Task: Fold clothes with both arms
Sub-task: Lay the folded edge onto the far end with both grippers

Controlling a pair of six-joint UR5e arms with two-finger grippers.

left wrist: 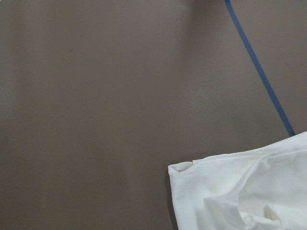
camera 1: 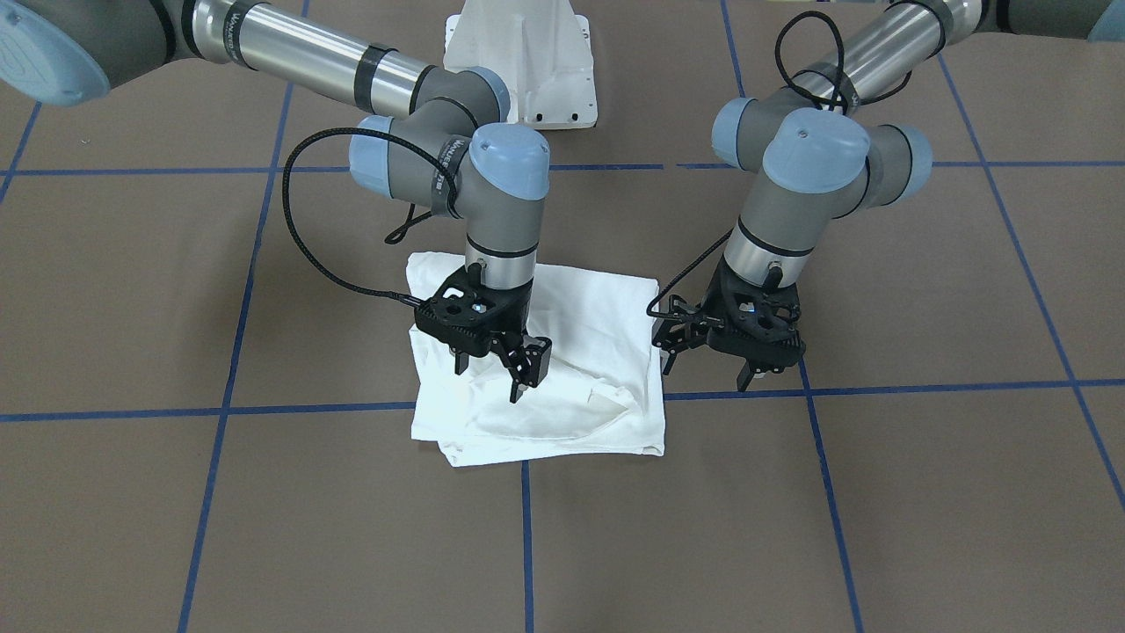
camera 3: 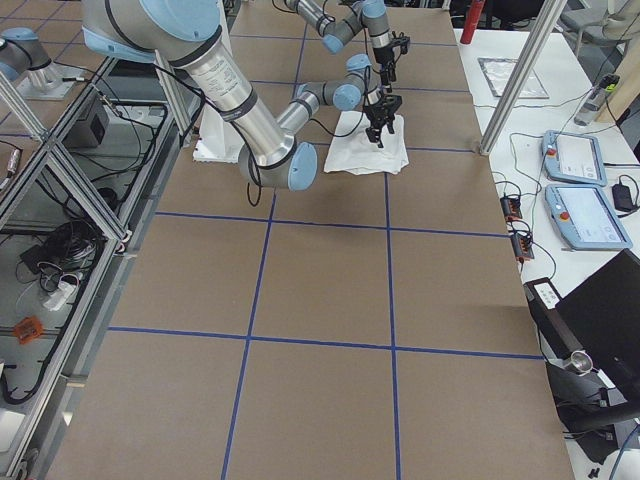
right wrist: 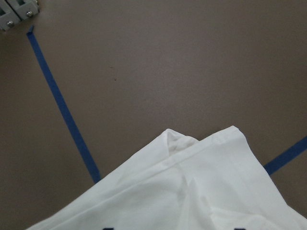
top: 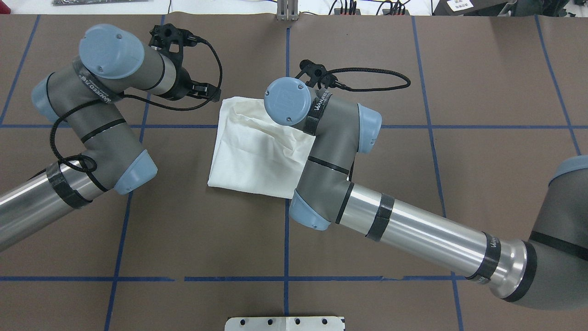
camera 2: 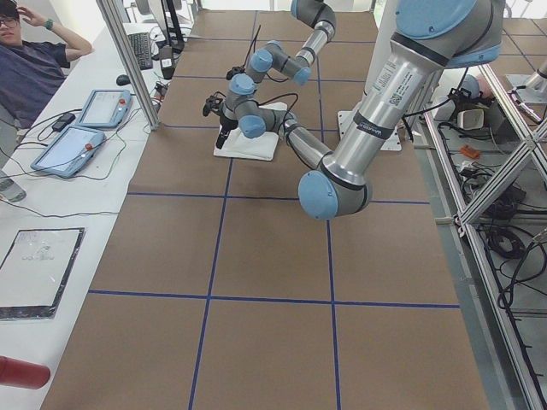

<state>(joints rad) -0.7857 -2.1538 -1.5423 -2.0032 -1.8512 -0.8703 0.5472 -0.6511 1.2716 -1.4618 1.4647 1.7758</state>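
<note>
right gripper (camera 1: 488, 382) hangs over the folded white shirt (camera 1: 580, 352) mid-table, jaws spread, gripping nothing. left gripper (camera 1: 705, 376) hovers just beside the shirt's edge, spread wide too, empty.

arms (top: 101, 138) (top: 330, 151) 2 | claws (camera 1: 704, 377) (camera 1: 487, 382) 2 | T-shirt (camera 1: 598, 352) 1 | pedestal (camera 1: 523, 61) 1 | tablets (camera 2: 104, 108) (camera 2: 68, 149) 2 | person (camera 2: 30, 73) 1
</note>
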